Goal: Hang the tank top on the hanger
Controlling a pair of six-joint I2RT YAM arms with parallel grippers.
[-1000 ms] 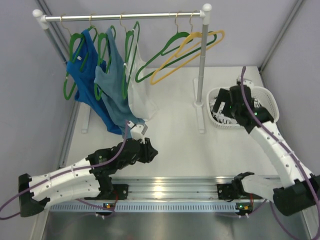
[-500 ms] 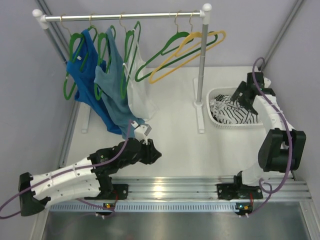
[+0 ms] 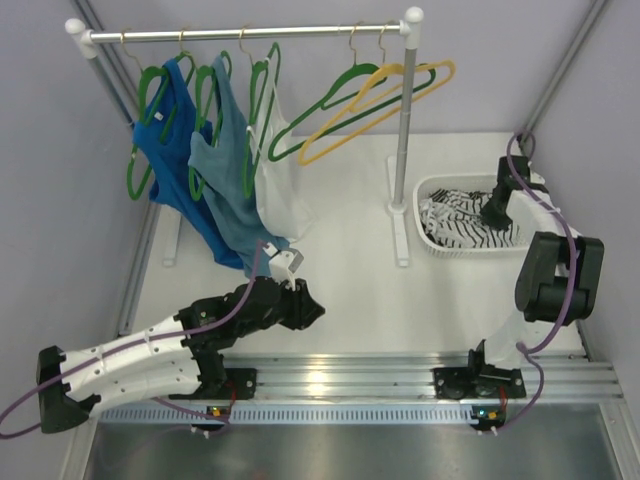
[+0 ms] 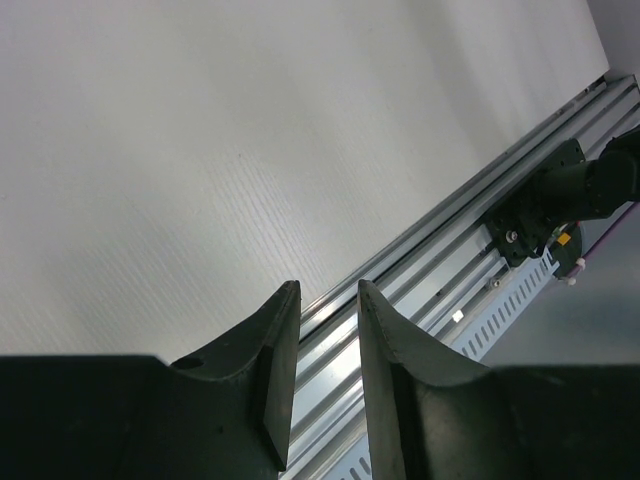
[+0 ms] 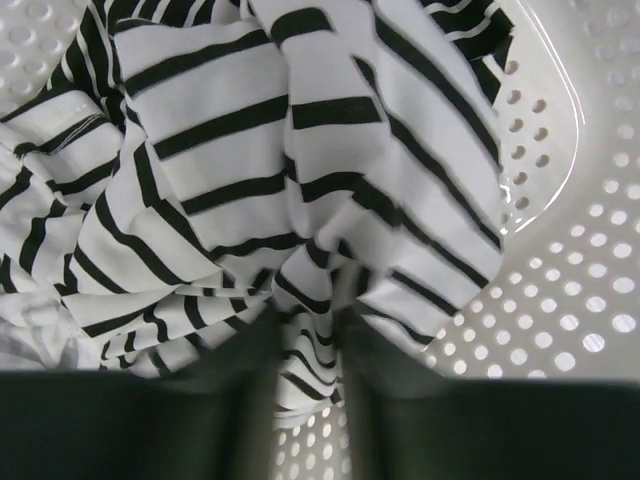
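The tank top [image 3: 458, 222], white with thin black stripes, lies crumpled in a white perforated basket [image 3: 432, 186] at the right of the table. My right gripper [image 3: 494, 218] reaches down into the basket from its right side. In the right wrist view a fold of the tank top [image 5: 300, 150] is pinched between the fingers of my right gripper [image 5: 305, 320], which are close together over the basket's floor [image 5: 590, 300]. An empty green hanger [image 3: 335, 105] hangs on the rail. My left gripper [image 3: 312, 305] hovers low over the near table, open and holding nothing [image 4: 328, 290].
A clothes rail [image 3: 250, 33] spans the back on two posts, the right post [image 3: 402, 150] just left of the basket. Blue, teal and white tops [image 3: 225, 170] hang on green hangers at its left. A yellow hanger [image 3: 405, 92] hangs beside the empty green one.
My right arm has folded back to the basket's right side and dipped into it. Its jaws have gone from wide open to closed on the striped cloth. The left arm has stayed put.
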